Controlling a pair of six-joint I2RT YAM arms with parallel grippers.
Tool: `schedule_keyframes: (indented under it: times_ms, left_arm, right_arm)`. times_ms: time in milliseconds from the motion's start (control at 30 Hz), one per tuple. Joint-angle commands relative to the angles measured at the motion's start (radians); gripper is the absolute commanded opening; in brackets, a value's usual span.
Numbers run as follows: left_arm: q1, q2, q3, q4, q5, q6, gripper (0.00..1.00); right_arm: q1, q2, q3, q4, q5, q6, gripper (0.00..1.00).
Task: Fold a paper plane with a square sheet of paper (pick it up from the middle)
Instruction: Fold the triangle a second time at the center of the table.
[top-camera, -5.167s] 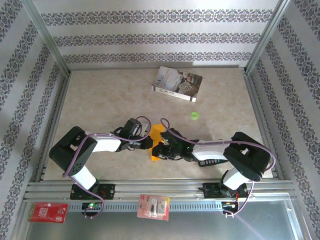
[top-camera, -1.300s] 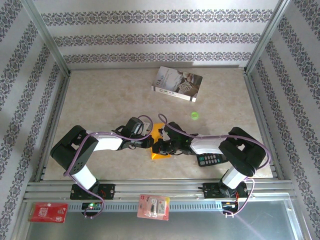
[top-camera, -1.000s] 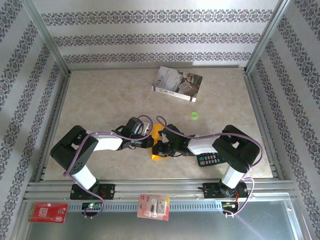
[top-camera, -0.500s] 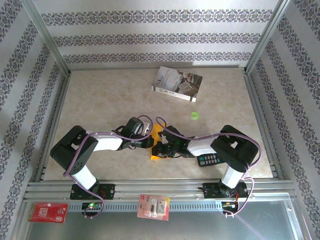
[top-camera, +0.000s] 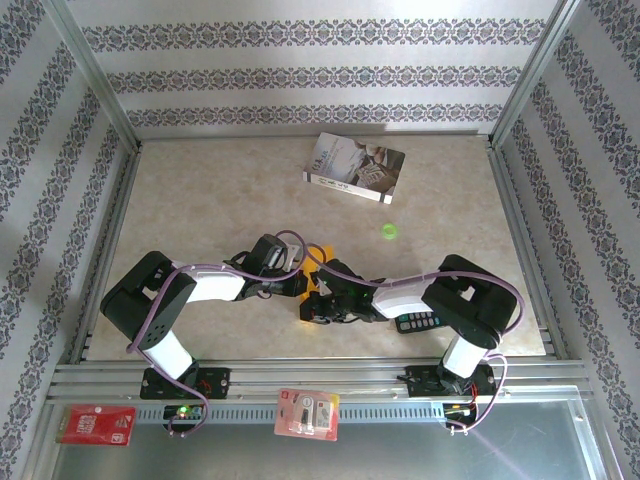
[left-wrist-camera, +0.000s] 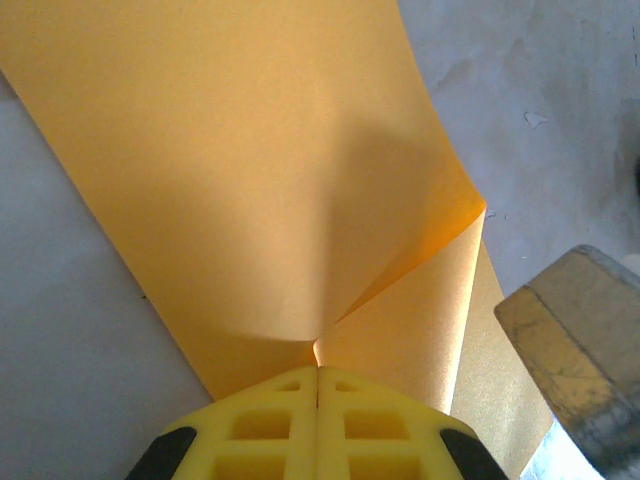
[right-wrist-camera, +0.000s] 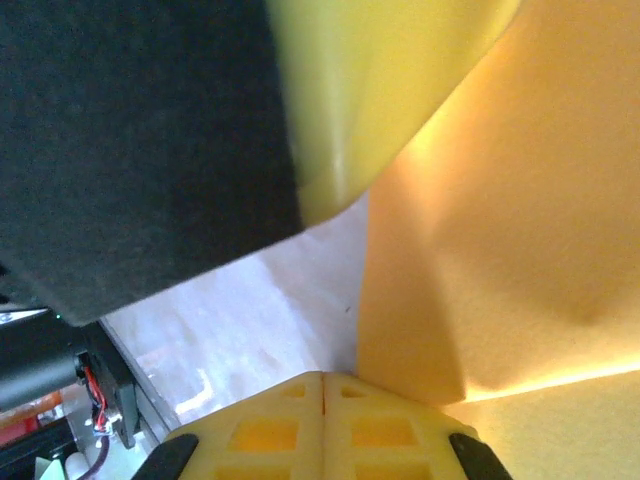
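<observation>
The square sheet of paper (left-wrist-camera: 250, 170) is orange and partly folded, one flap lifting to a corner at the right. My left gripper (left-wrist-camera: 318, 368) is shut on its left side, pinching the fold. In the top view a little of the paper (top-camera: 315, 258) shows between the two grippers near the table's front middle. My right gripper (right-wrist-camera: 322, 378) is shut, and its tips touch the edge of the paper (right-wrist-camera: 500, 250) with no paper seen in the seam. In the top view the left gripper (top-camera: 300, 287) and right gripper (top-camera: 312, 305) nearly meet. No finished paper plane is in view.
A grey-white book (top-camera: 355, 167) lies at the back of the table, with a small green object (top-camera: 389, 231) nearer the middle right. A black calculator (top-camera: 413, 322) sits partly under my right arm. Two packaged items (top-camera: 308, 413) (top-camera: 95, 424) rest on the near rail.
My right gripper has shifted a little toward the near left over the paper, and its arm now covers more of the calculator. The left arm has stayed put.
</observation>
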Motion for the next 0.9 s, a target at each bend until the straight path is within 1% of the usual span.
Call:
schedule_keyframes:
  times_ms: [0, 167, 367, 633, 867]
  left_arm:
    - [0.007, 0.05, -0.047, -0.155, -0.129, 0.017, 0.0]
    - [0.007, 0.05, -0.045, -0.154, -0.123, 0.017, 0.0]
    - [0.007, 0.05, -0.047, -0.153, -0.12, 0.015, 0.0]
    - [0.007, 0.048, -0.04, -0.159, -0.117, 0.015, 0.0]
    - [0.007, 0.032, -0.027, -0.17, -0.118, 0.017, 0.0]
  right_arm:
    - [-0.014, -0.04, -0.002, -0.026, -0.03, 0.012, 0.05]
    - [-0.108, -0.11, -0.01, -0.02, -0.048, -0.016, 0.06]
    - [-0.206, -0.04, 0.009, -0.016, -0.085, -0.062, 0.06]
    - [-0.243, 0.031, 0.029, -0.023, -0.098, -0.109, 0.05]
    - [-0.245, 0.058, 0.011, -0.039, -0.082, -0.119, 0.05]
